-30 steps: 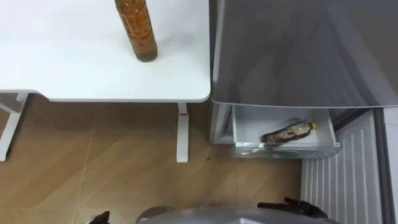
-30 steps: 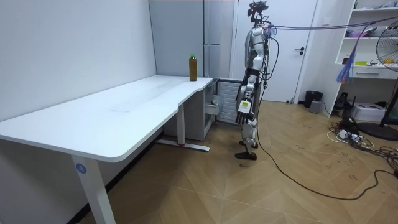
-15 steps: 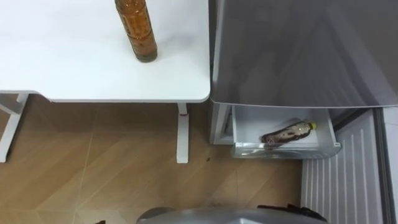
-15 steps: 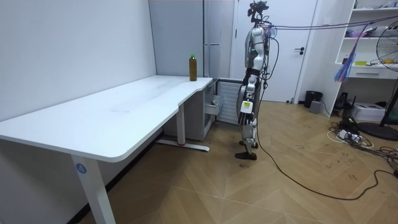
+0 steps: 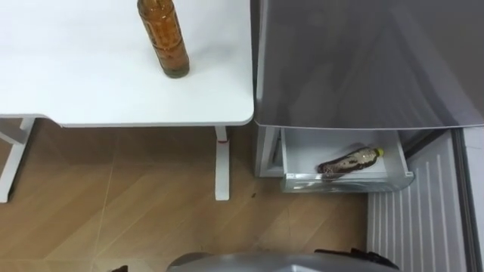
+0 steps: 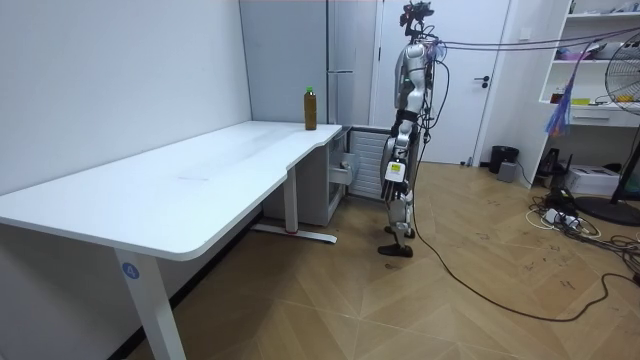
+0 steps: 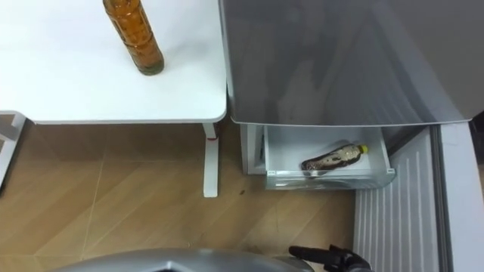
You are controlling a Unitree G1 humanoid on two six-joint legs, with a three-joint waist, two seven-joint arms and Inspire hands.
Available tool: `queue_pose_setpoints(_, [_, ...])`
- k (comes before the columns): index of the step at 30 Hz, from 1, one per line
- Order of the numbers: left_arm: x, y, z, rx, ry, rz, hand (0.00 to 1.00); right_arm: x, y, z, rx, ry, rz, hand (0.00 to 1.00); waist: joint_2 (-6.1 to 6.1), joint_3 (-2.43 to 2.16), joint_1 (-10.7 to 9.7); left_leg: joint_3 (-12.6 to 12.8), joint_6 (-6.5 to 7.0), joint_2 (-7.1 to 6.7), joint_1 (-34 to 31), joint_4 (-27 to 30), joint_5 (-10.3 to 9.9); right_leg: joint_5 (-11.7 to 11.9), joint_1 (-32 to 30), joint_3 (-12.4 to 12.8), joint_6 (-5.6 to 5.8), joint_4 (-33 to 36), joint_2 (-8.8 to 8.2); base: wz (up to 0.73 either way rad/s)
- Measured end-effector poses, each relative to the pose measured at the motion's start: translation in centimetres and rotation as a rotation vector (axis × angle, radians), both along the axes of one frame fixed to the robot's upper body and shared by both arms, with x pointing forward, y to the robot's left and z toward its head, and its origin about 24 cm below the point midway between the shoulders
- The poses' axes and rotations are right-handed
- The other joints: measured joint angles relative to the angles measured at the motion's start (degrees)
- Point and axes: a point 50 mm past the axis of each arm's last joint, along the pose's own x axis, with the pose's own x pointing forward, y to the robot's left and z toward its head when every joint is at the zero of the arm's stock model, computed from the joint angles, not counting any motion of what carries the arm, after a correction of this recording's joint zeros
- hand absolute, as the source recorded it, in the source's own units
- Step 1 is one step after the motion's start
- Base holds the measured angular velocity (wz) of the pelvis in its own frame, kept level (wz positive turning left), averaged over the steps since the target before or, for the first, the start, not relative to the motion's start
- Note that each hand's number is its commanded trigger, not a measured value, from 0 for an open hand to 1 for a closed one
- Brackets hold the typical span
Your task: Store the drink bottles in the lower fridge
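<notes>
Bottle (image 5: 349, 161) lying in the open lower drawer (image 5: 340, 181) of the fridge (image 5: 363, 60); second bottle (image 5: 165, 38) upright on the table (image 5: 91, 83) left of the fridge. Robot before the fridge, left hand (image 6: 392, 174) and right hand (image 7: 329, 258) low, both open.

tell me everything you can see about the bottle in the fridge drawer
Clear plastic bottle of dark drink, yellow cap toward the view's right. It lies on its side, slightly slanted, on the floor of the open white drawer at the bottom of the fridge. Nothing else touches it.
</notes>
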Motion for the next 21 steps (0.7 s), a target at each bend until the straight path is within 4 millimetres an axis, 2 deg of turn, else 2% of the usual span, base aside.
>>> queue_pose_setpoints(4, [-0.1,0.1,0.0,0.002,-0.004,0.025,0.00,0.0,0.0,0.0,0.002,-0.002,0.000,0.00,-0.03,0.01,0.0,0.0,-0.02,0.01,0.0,0.0,-0.1,0.0,0.0,0.1,0.00,0.0,0.04,0.00])
queue_pose_setpoints(10, [-0.2,0.2,0.0,-0.004,-0.047,0.190,0.00,-0.1,0.0,0.0,0.001,-0.004,-0.001,0.00,0.06,-0.04,0.1,0.1,0.00,0.05,-0.1,0.1,-0.3,0.0,-0.1,0.4,0.01,0.0,0.10,-0.02])
queue_pose_setpoints(13, [0.0,0.3,0.1,-0.011,-0.104,0.380,0.00,-0.1,0.0,0.0,0.001,-0.006,-0.018,0.00,0.12,-0.08,0.1,0.1,0.01,0.05,-0.1,0.0,-0.4,0.0,-0.1,0.5,0.01,0.0,0.10,0.00])
queue_pose_setpoints(19, [0.2,1.2,0.4,0.050,-0.193,0.608,0.00,-0.5,-0.1,0.0,-0.004,0.002,-0.045,0.00,0.07,0.01,0.2,0.0,0.01,-0.07,0.8,0.0,-0.4,0.0,1.2,-0.2,0.02,-0.5,-0.05,0.00])
queue_pose_setpoints(21, [0.2,1.6,0.5,0.075,-0.226,0.748,0.00,-0.7,-0.1,0.0,-0.004,0.008,-0.050,0.00,0.17,-0.03,0.3,0.0,0.02,-0.07,1.5,-0.3,-0.4,0.0,1.8,0.0,0.07,-0.8,-0.03,0.00])
